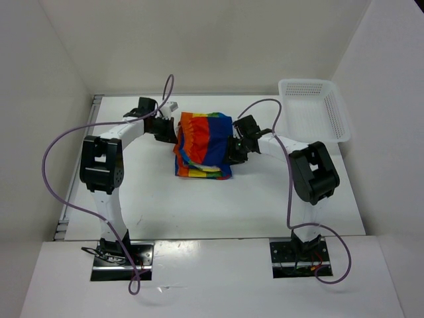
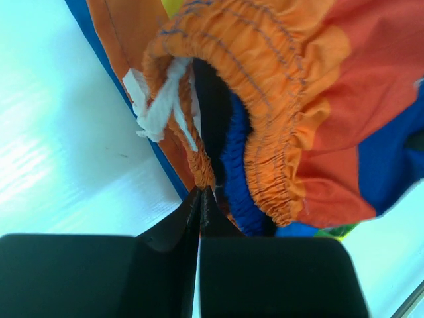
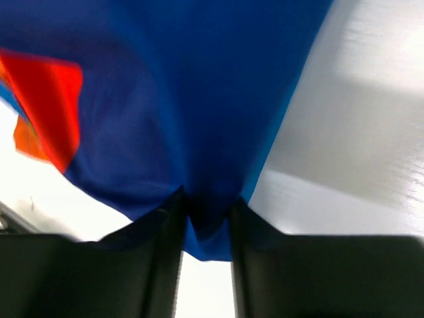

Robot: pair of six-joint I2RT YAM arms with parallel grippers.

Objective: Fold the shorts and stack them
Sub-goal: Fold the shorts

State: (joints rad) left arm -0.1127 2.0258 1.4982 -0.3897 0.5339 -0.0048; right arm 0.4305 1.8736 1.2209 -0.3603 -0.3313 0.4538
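The rainbow-striped shorts lie bunched on the white table between my two arms. My left gripper is at their left edge. In the left wrist view its jaws are pressed together on the orange gathered waistband, next to the white drawstring. My right gripper is at the shorts' right edge. In the right wrist view it is closing around a fold of the blue cloth, which hangs slightly above the table.
A white plastic basket stands at the back right of the table. White walls enclose the table at the left, back and right. Purple cables loop from both arms.
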